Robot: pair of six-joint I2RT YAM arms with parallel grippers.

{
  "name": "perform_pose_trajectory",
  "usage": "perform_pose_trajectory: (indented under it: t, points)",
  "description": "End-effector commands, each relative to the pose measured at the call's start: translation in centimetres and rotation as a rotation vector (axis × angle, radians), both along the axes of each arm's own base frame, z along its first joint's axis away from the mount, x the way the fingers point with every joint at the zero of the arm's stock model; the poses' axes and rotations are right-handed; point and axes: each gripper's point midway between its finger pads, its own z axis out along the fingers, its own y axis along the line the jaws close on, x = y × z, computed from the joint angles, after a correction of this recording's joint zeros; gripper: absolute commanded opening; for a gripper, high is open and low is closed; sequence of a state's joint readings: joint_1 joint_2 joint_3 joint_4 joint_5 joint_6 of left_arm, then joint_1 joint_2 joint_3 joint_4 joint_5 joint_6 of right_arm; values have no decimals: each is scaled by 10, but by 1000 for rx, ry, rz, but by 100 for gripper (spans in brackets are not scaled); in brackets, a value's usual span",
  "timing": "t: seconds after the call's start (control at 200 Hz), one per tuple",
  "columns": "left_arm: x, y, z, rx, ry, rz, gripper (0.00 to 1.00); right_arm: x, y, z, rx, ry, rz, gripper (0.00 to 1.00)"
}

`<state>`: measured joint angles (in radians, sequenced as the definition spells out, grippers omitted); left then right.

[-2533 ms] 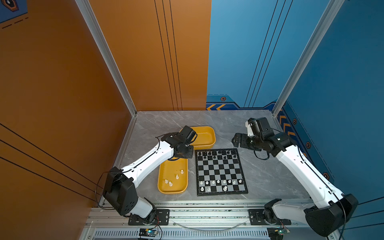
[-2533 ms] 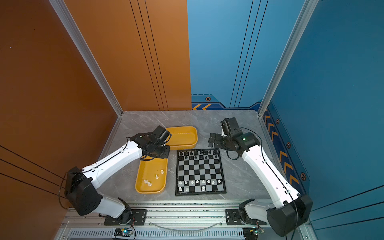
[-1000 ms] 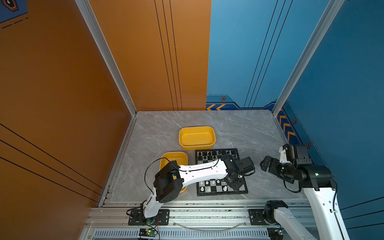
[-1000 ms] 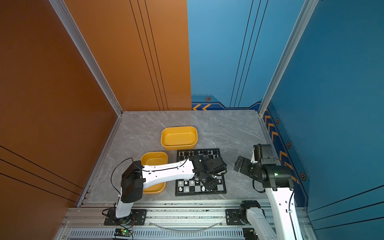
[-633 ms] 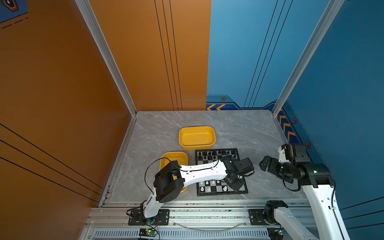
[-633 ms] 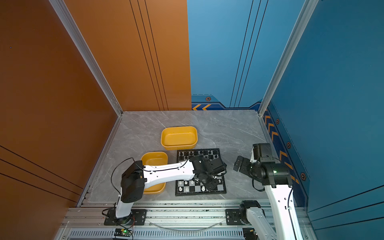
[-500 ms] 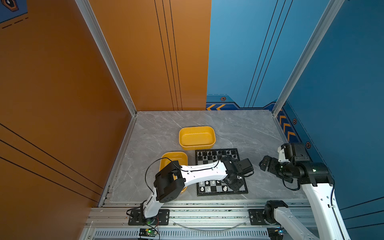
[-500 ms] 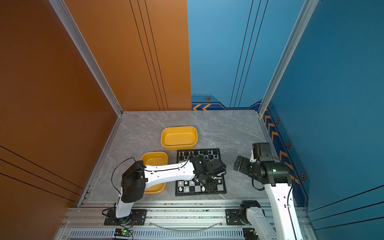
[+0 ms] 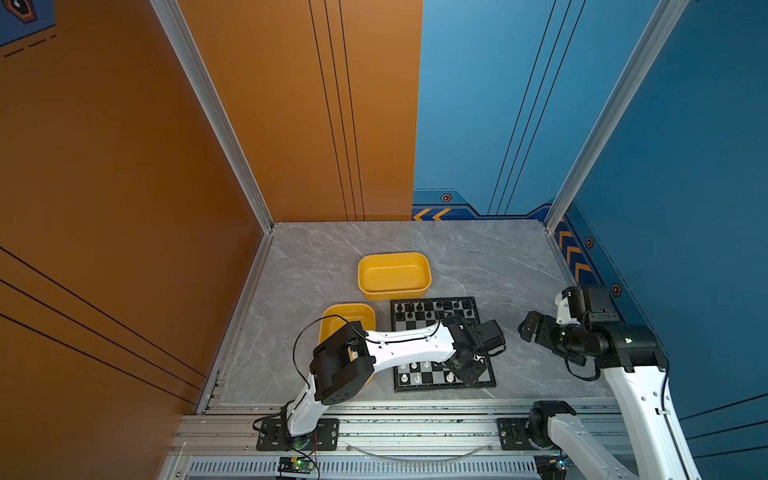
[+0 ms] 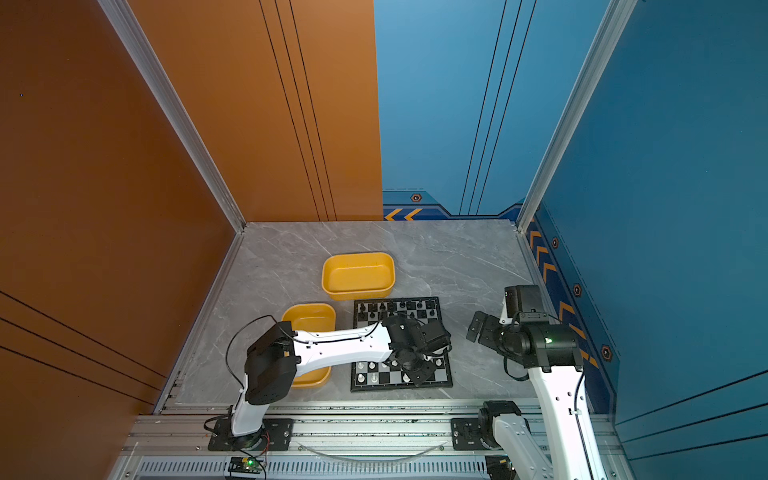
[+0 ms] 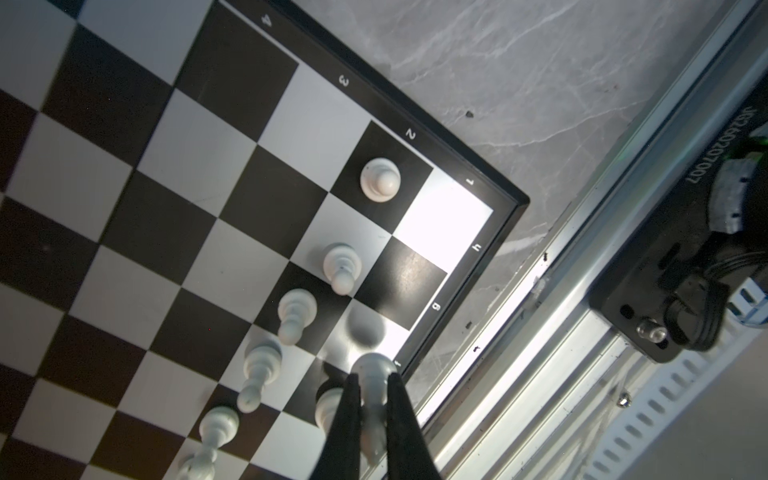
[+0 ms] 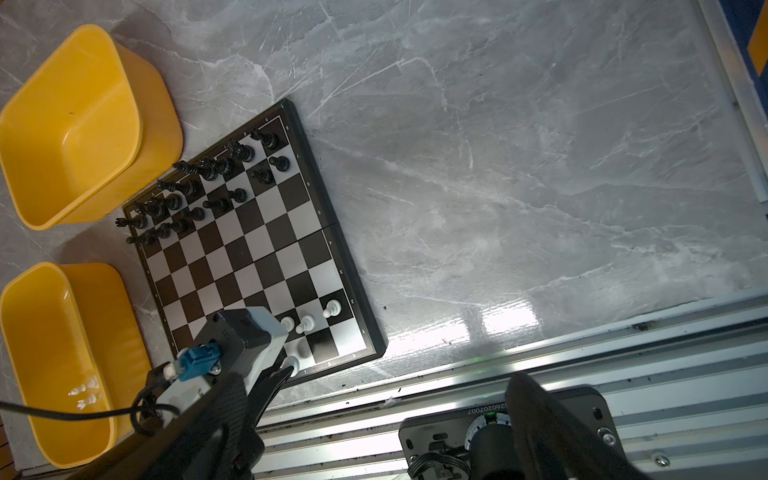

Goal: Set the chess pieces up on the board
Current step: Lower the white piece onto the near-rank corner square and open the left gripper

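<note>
At board (image 11: 232, 62) edge lettered g, h, left jaws pinch a white piece (image 11: 373, 376); right jaws gape.

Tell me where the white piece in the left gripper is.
In the left wrist view the white piece is pinched in the left gripper, over the near edge of the board toward its right corner, beside the white pawns.

On the table (image 9: 478, 257), the far tray (image 9: 394, 272) stands just behind the board (image 12: 249, 249), at its left part. The near tray (image 9: 347, 316) lies just left of it, with loose pieces (image 12: 88, 401) inside. Far pieces (image 12: 212, 172) occupy its two far rows, near pieces (image 12: 307, 322) its near rows.
</note>
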<state>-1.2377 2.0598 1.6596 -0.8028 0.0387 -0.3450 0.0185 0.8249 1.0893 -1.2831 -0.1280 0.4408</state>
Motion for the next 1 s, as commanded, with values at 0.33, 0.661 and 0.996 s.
perform_pose_trajectory:
  t: [0.33,0.661,0.996]
  points:
    - [-2,2,-19,47,3,4,7,-7,-2,5,-28,-4,25,100]
    - [0,0,-19,44,-4,7,16,-9,-2,4,-36,-3,32,100]
    - [0,-6,-8,15,-6,4,20,-8,-2,5,-40,-2,35,100]
